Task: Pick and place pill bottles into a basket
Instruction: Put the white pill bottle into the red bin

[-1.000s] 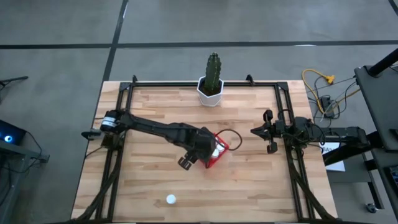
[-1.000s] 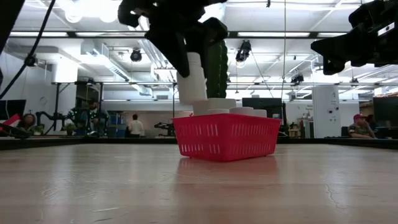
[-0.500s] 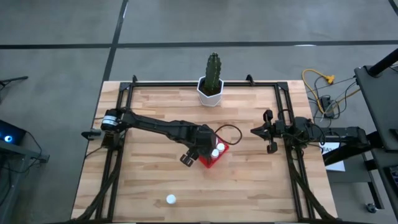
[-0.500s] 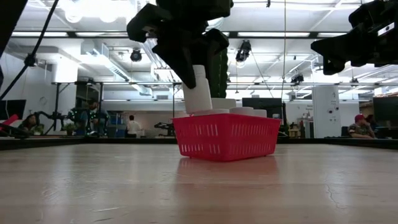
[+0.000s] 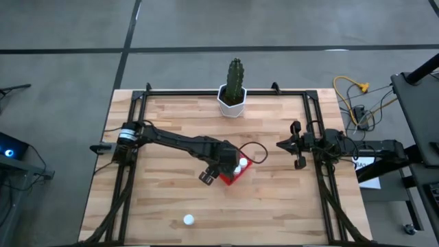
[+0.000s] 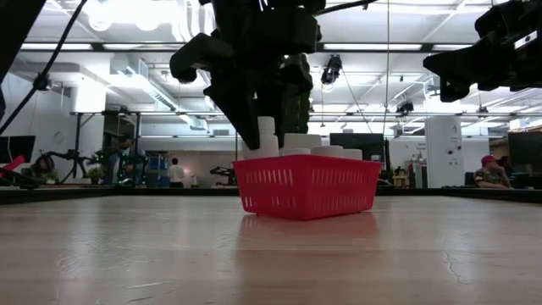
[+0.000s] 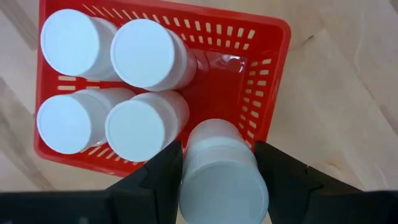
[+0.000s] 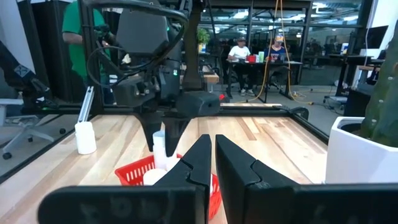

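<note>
1. Left gripper (image 7: 217, 171): over the basket (image 7: 267, 74) at mid-table, clenched on a bottle (image 7: 222, 177) held upright between its two fingers (image 7: 163, 171); the low view showed the bottle's lower part sunk behind the basket's wall.
2. Basket (image 5: 233, 171): red, meshed sides, standing on the table (image 5: 274, 199) just right of centre.
3. Bottles in basket: four upright white-capped bottles (image 7: 146, 53) in two pairs, filling the side away from the held bottle; bare red floor remained beside the held one. In the low view their caps (image 6: 326, 151) rose above the rim.
4. Loose bottle (image 5: 188, 220): alone on the table's near edge, left of centre, well apart from the basket; the right wrist view showed it (image 8: 84, 137) standing upright.
5. Right gripper (image 5: 296, 145): at the table's right side, above the surface, well apart from the basket; fingers (image 8: 193, 165) drawn close together with only a narrow slit between, grasping nothing.
6. Cactus (image 5: 235, 79): in a white pot (image 5: 232, 104), at the far edge, centre.
</note>
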Robot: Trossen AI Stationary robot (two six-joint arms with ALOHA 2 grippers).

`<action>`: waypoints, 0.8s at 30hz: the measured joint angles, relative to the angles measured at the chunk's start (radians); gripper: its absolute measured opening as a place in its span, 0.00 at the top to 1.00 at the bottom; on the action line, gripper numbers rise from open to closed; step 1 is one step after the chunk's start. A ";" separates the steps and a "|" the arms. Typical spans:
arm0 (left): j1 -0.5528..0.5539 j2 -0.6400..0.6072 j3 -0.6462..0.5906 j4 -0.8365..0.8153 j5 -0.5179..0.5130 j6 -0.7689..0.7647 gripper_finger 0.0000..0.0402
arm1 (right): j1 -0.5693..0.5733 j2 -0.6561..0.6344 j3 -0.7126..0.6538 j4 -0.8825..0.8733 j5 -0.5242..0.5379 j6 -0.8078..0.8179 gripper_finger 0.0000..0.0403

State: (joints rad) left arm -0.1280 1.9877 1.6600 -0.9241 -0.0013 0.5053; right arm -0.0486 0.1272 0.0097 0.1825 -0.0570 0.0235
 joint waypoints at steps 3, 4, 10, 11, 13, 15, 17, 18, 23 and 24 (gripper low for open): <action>0.000 0.000 0.000 0.000 -0.013 0.000 0.60 | 0.000 0.000 0.000 0.000 0.000 0.002 0.97; 0.000 0.000 0.000 0.000 -0.020 0.000 0.60 | 0.000 0.000 0.000 0.000 0.000 0.000 0.97; 0.003 0.000 -0.012 0.000 -0.039 0.000 0.60 | 0.000 0.000 0.000 0.000 0.000 0.001 0.97; 0.003 0.000 -0.015 -0.001 -0.039 -0.001 0.60 | 0.000 0.000 0.000 0.000 0.000 0.002 0.97; 0.003 0.000 -0.018 -0.001 -0.039 -0.003 0.59 | 0.000 0.000 0.000 0.000 0.000 0.000 0.97; 0.003 0.000 -0.018 -0.001 -0.040 -0.024 0.58 | 0.000 0.000 0.000 0.000 0.000 0.002 0.97; 0.004 0.000 -0.018 -0.001 -0.044 -0.028 0.55 | 0.000 0.000 0.000 0.000 0.000 0.000 0.97; 0.004 0.000 -0.018 -0.001 -0.051 -0.029 0.54 | 0.000 0.000 0.000 0.000 0.000 0.000 0.97; 0.004 0.000 -0.018 -0.001 -0.117 -0.031 0.48 | 0.000 0.000 0.000 0.000 0.000 0.001 0.97; 0.004 0.000 -0.018 -0.001 -0.121 -0.031 0.47 | 0.000 0.000 0.000 0.000 0.000 0.002 0.97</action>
State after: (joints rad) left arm -0.1242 1.9877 1.6421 -0.9253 -0.1223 0.4744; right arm -0.0486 0.1272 0.0097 0.1825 -0.0574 0.0254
